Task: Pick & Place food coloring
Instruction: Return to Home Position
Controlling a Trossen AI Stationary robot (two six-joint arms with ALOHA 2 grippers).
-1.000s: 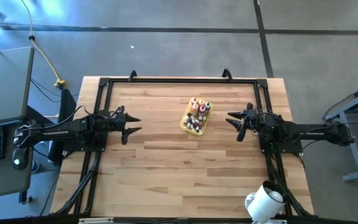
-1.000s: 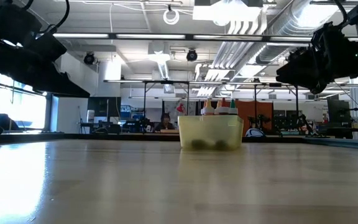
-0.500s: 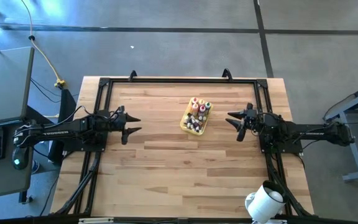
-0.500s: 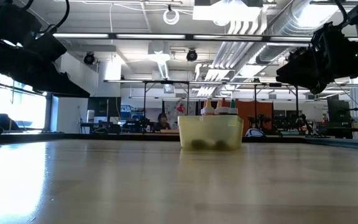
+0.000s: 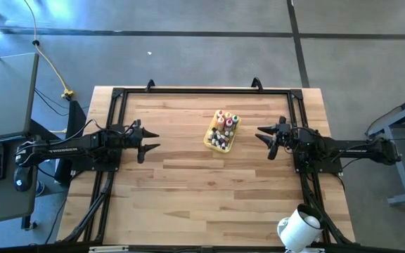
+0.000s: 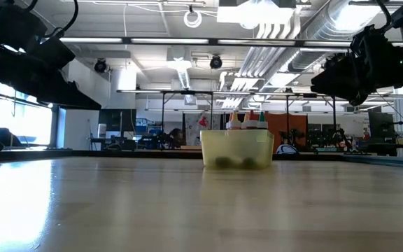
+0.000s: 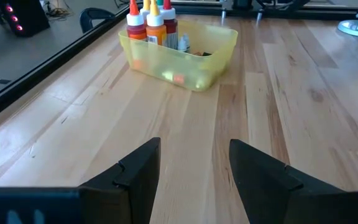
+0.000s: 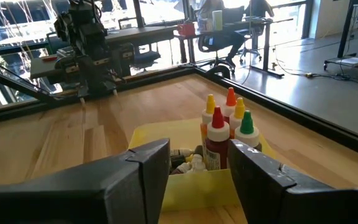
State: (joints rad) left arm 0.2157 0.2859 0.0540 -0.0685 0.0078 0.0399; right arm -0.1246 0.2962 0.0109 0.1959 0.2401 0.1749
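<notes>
Food coloring bottles (image 5: 222,125) sit in your one yellow tray (image 5: 207,140) on the table (image 5: 188,190): five upright, the rest too small to count. Your left gripper (image 5: 157,140) and right gripper (image 5: 259,133) flank it, apart from it, jaws spread, holding nothing.

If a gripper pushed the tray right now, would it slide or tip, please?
The tray would probably slide: it sits flat, low and wide on the smooth table. Its thin-looking translucent wall may flex if pinched. The upright bottles at one end might topple on a jolt. The left gripper and right gripper wait aside.
</notes>
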